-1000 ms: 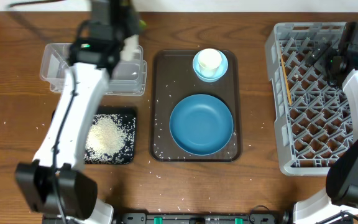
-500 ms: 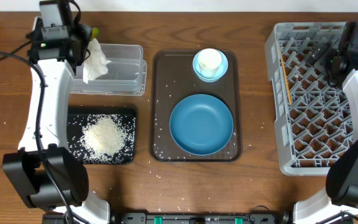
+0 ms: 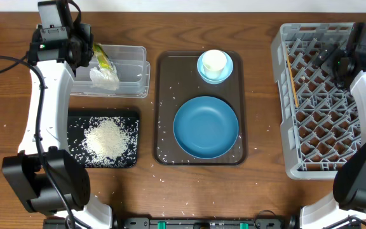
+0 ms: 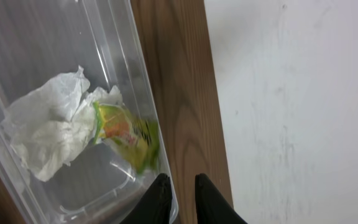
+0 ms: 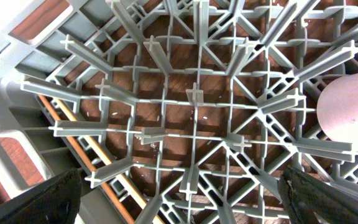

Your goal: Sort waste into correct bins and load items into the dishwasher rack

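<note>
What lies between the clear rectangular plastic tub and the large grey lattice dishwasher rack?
In the overhead view, a dark brown serving tray, holding a round blue plate and a white cup in a light blue bowl.

No legible text anywhere; print on the snack wrapper (image 4: 126, 134) blurred.

Tissue (image 3: 104, 77) and wrapper (image 3: 102, 57) in tub (image 3: 140, 63), rice (image 3: 107, 138) in shallow tray (image 3: 76, 121) before it, rack (image 3: 323, 127) far right

white tissue (image 4: 45, 127), yellow-green wrapper (image 4: 126, 134), blue plate (image 3: 206, 127)
</note>
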Controlling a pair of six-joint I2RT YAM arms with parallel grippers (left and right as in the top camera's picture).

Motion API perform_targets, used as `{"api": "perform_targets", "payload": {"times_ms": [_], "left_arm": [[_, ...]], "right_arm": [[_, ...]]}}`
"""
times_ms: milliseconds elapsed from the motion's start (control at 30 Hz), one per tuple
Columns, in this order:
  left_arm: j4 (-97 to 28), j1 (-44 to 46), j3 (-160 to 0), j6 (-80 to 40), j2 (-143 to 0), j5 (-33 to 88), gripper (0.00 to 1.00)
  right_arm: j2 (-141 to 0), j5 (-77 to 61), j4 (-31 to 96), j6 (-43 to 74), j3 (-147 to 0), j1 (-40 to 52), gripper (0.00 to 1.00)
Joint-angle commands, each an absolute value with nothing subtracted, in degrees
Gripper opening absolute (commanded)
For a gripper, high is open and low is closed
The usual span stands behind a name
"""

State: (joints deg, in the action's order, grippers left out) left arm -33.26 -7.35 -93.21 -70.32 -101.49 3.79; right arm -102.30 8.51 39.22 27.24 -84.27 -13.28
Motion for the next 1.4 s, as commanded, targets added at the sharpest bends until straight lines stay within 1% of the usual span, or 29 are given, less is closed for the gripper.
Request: {"api": "perform_targets", "payload": {"times_ms": [0,200,300,333,433,567,700,733,800,933,1067,1133,1267,1367], "left_arm": [[-33.74,-7.49,-92.84,-70.50,-101.91,4.14,0.17],[-32.82,-7.49,-92.84,-66.85,-101.80,7.40,0.17],[-29.34,-7.46,-92.84,-58.57,-101.71,12.60,0.17],[-28.29,-7.46,-92.84,-55.79,-101.71,14.81,0.21],[-24.93,-7.46,-92.84,-45.06,-101.71,23.81,0.29],[-22.06,-7.46,-92.86,-31.09,-101.06,37.69,0.29],[-23.20,-6.83,-92.86,-20.45,-99.88,47.37,0.31],[-23.97,-6.37,-92.86,-17.96,-99.79,49.41,0.34],[-26.52,-5.08,-92.86,-13.58,-99.72,52.07,0.43],[-34.96,-0.27,-92.84,-5.54,-99.77,49.04,0.52],[-40.23,6.74,-92.84,-3.27,-99.77,35.86,0.54],[-42.81,11.88,-92.84,-1.74,-99.77,27.90,0.55],[-45.93,19.75,-92.84,-1.48,-99.94,15.88,0.60],[-47.77,25.12,-92.84,-1.50,-99.98,8.01,0.67]], "right_arm": [[-102.87,8.75,39.27,28.25,-84.31,-13.43,0.99],[-102.87,8.75,39.27,28.25,-84.31,-13.43,0.99],[-102.87,8.75,39.27,28.25,-84.31,-13.43,0.99],[-102.87,8.75,39.27,28.25,-84.31,-13.43,0.99],[-102.87,8.75,39.27,28.25,-84.31,-13.43,0.99],[-102.87,8.75,39.27,28.25,-84.31,-13.43,0.99],[-102.87,8.75,39.27,28.25,-84.31,-13.43,0.99],[-102.89,8.75,39.27,28.25,-84.31,-13.43,0.99],[-102.87,8.75,39.27,28.25,-84.31,-13.43,0.99],[-102.87,8.75,39.27,28.25,-84.31,-13.43,0.99],[-102.87,8.75,39.27,28.25,-84.31,-13.43,0.99],[-102.87,8.75,39.27,28.25,-84.31,-13.43,0.99],[-102.87,8.75,39.27,28.25,-84.31,-13.43,0.99],[-102.87,8.75,39.27,28.25,-84.31,-13.43,0.99]]}}
